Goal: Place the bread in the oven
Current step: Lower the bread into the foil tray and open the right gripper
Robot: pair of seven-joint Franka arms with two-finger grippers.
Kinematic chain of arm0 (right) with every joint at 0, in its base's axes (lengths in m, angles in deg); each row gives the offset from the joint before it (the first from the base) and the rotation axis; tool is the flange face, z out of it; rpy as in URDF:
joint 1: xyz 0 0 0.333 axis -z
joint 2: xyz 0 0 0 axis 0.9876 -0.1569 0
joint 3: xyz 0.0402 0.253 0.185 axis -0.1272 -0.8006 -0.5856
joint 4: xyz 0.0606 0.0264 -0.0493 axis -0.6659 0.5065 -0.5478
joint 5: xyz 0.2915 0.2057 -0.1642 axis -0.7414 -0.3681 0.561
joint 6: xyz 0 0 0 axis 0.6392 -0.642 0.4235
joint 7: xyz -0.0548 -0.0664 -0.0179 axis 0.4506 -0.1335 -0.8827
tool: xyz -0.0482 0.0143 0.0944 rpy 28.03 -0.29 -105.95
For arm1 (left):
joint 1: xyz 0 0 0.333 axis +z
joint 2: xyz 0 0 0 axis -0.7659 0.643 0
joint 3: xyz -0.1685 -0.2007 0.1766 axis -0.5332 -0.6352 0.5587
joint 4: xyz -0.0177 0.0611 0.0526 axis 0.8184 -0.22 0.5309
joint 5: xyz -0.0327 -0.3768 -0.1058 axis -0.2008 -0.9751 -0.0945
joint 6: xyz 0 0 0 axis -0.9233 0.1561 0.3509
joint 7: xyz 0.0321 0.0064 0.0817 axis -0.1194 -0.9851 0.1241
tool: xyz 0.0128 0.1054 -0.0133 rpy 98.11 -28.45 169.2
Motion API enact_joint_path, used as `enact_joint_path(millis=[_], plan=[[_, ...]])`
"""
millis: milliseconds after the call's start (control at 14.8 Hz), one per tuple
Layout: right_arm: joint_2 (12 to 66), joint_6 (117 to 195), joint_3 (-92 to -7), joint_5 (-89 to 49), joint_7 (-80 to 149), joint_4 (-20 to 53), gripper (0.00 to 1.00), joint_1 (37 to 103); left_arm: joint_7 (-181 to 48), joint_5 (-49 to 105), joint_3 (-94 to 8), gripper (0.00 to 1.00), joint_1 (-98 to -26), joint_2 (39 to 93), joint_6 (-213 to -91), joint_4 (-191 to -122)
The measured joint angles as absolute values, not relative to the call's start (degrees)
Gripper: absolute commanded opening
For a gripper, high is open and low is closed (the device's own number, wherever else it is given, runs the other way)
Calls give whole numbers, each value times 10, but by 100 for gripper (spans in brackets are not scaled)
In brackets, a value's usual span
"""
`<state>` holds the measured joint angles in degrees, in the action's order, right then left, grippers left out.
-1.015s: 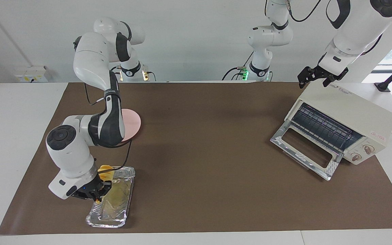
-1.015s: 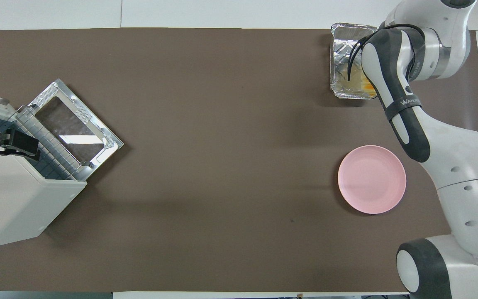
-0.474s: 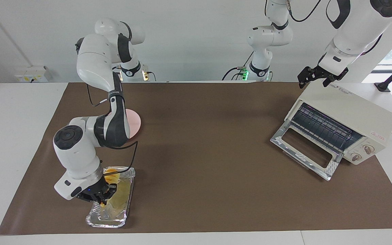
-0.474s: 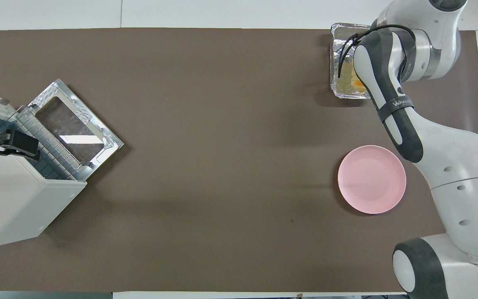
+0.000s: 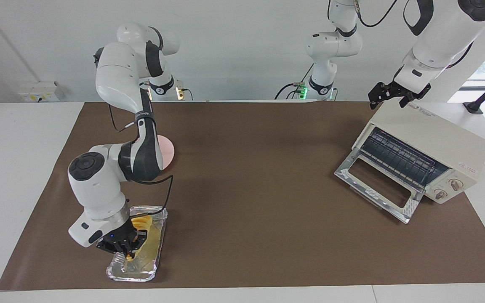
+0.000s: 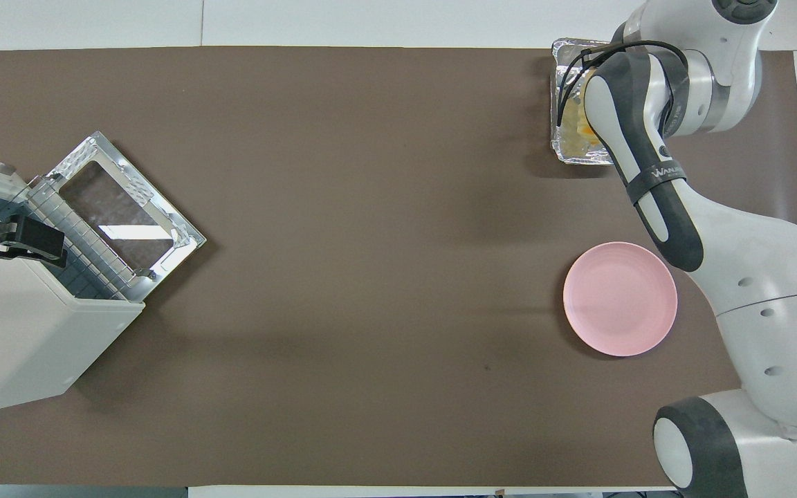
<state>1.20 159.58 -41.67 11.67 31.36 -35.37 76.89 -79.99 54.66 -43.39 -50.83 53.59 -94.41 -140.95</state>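
Our right gripper [image 5: 129, 248] is clamped on the bread [image 5: 140, 227] over the foil tray [image 5: 155, 240] at the mat's corner farthest from us. The loaf's long axis runs roughly along the tray. Open mat [image 5: 251, 176] spans to the oven [image 5: 432, 143], whose door is down. Our left gripper [image 5: 387, 96] waits open over the oven's top. A pink plate [image 6: 620, 299] sits nearer us than the tray.

My right gripper [image 5: 128, 248] sits in the foil tray [image 5: 155, 269] on the bread [image 5: 141, 221]; plate [image 6: 620, 299] nearer the robots; oven [image 5: 432, 139] at the left arm's end.
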Motion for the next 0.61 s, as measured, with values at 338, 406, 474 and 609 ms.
enact_joint_path(millis=[338, 406, 474, 609], plan=[[10, 1629, -420, 117, 314, -334, 98, 768, -800, 547, -434, 100, -508, 536, -944, -1410], [10, 1637, -420, 117, 314, -328, 100, 768, -800, 547, -434, 100, -508, 536, -944, -1410], [10, 1643, -420, 117, 314, -323, 100, 768, -800, 547, -434, 100, -508, 536, -944, -1410], [11, 1648, -420, 117, 314, -318, 100, 766, -800, 547, -434, 100, -508, 536, -944, -1410]])
